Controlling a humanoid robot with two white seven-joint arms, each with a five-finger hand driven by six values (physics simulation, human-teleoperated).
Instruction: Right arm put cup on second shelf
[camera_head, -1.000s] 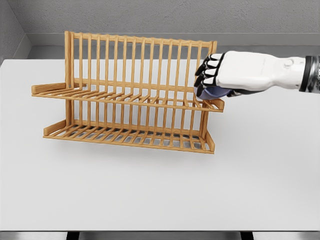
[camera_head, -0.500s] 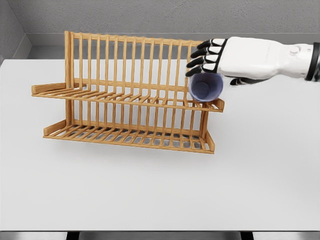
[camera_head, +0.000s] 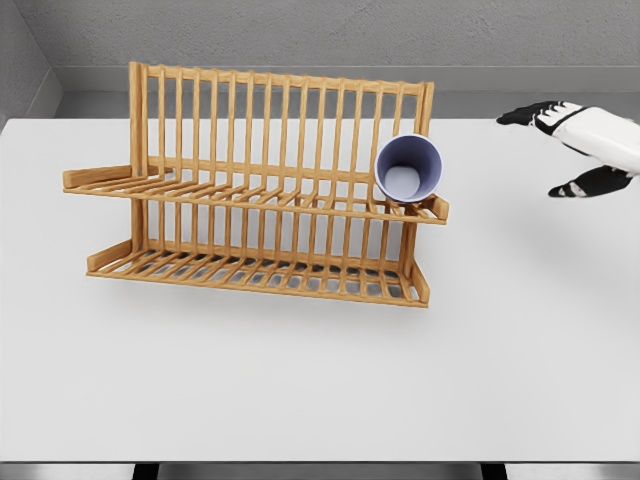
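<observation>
Right hand (camera_head: 585, 140): at the right edge of the head view, above the table, well apart from the rack. Only the hand and a short piece of white forearm show.
Fingers (camera_head: 528, 114): black-tipped, stretched out toward the left and spread apart, the thumb lower down and separate from them. They hold nothing.
Left arm: out of view.
Cup (camera_head: 408, 168): a lilac-blue cup standing upright at the right end of the rack's upper shelf. Its open mouth faces the camera and opens upward, so the pale inside and round bottom show. It is free of the hand, with open table between them.
Cup's contact: its lower edge rests on the slats of the upper shelf, just beside the small raised end piece at the right, and its back is near the upright bars.
Rack (camera_head: 250, 190): a wooden dish rack with two slatted shelves, one above the other, and a tall back of vertical bars. It stands on the table left of centre, its right end angled nearer the camera.
Lower shelf (camera_head: 250, 270): bare slats.
Table (camera_head: 320, 380): flat and white, running across the whole view, with a grey wall behind it.
</observation>
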